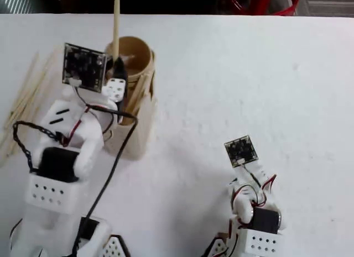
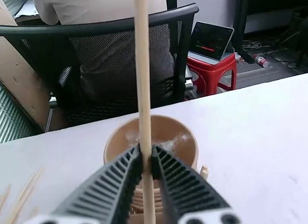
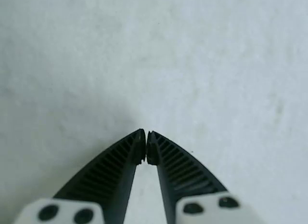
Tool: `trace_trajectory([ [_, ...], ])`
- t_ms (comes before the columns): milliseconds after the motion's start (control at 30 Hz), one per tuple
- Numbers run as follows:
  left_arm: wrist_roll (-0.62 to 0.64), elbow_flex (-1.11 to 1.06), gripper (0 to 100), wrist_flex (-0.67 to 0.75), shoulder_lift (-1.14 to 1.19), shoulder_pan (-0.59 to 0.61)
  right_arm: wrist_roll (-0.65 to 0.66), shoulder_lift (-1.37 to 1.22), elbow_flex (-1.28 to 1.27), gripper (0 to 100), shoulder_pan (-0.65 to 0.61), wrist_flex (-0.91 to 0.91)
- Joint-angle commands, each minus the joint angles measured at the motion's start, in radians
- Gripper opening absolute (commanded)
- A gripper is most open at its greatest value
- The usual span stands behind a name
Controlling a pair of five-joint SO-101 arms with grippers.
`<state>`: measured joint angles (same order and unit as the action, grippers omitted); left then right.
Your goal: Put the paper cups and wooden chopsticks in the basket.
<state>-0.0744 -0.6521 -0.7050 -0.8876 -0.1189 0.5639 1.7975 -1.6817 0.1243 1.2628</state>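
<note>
Holding one wooden chopstick (image 2: 143, 79) upright in the left gripper (image 2: 147, 159), ribbed black jaws clenched tight on the shaft. Sticking up well above the pincer and running on down below it. Cannot tell where the lower end sits, out of frame below the jaws. Lined up in front of a brown paper cup (image 2: 183, 142), just past the fingertips. Nested in the wooden basket (image 1: 135, 130), with pale slats showing below the cup's rim. Parked close to the far edge of the table (image 1: 249, 74), toward the far-left corner.

Over by the left edge now: loose chopsticks (image 1: 22, 102) fanned out flat on the white top, near the basket but apart from it.

Across to the right gripper (image 3: 146, 147): clenched on nothing, tips touching, aimed down at bare white surface. Sitting near the front edge, right of centre, well apart from the basket and from the other arm.

And beyond the far edge, a black mesh chair (image 2: 120, 65) and a red stool (image 2: 211, 72).
</note>
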Motion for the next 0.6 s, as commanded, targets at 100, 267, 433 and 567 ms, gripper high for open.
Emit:
trace_trajectory([
  [100,0.009,-0.038,12,0.058,-0.024,0.004,0.003,0.007,-0.009,1.9,0.004,-0.016],
  [267,0.008,0.034,12,-0.028,-0.027,0.044,0.003,0.007,-0.009,1.9,0.004,-0.016],
  [433,-0.060,0.175,12,-0.152,-0.120,0.087,0.003,0.007,-0.009,1.9,0.004,-0.016],
  [567,-0.183,0.339,12,-0.281,-0.206,0.223,0.003,0.007,-0.009,1.9,0.004,-0.016],
])
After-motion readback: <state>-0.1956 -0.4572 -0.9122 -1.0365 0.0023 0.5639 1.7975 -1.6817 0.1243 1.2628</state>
